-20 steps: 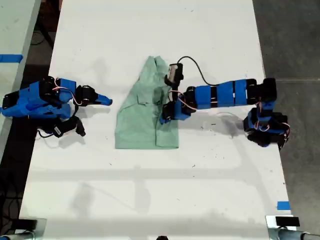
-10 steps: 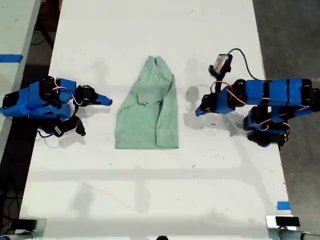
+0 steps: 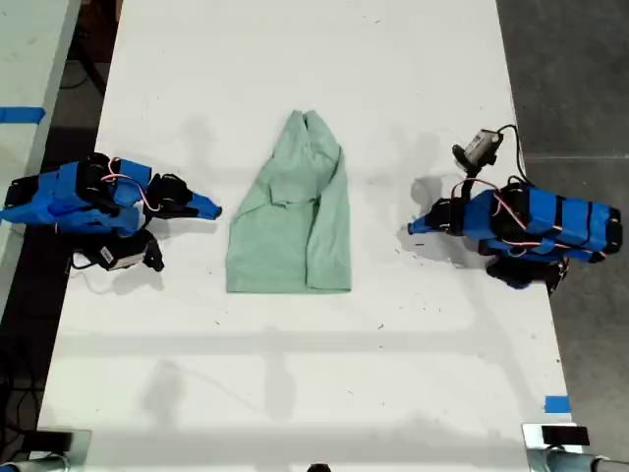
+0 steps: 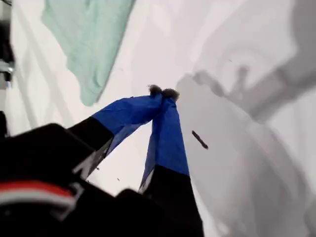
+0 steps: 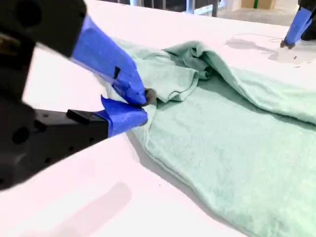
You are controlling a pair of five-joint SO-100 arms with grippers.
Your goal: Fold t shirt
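Observation:
The pale mint-green t shirt (image 3: 290,221) lies partly folded in the middle of the white table, tapered end toward the far side. My first gripper (image 3: 413,228) is shut and empty at the exterior view's right, a good gap from the shirt's edge; its wrist view shows the closed blue tips (image 4: 163,92) with the t shirt (image 4: 89,39) well away. My second gripper (image 3: 213,207) sits at the exterior view's left, just short of the shirt's edge. Its wrist view shows the jaws (image 5: 144,104) shut on nothing beside the t shirt (image 5: 237,138).
The white table (image 3: 295,374) runs the length of the exterior view, with dark floor (image 3: 580,79) past its edge at the exterior view's right. A blue tape mark (image 3: 556,404) sits near the front corner on that side. Another table (image 3: 25,59) stands at the exterior view's left.
My first arm has pulled back off the t shirt toward the exterior view's right and folded in on its base. The t shirt stays folded. My second arm has barely moved.

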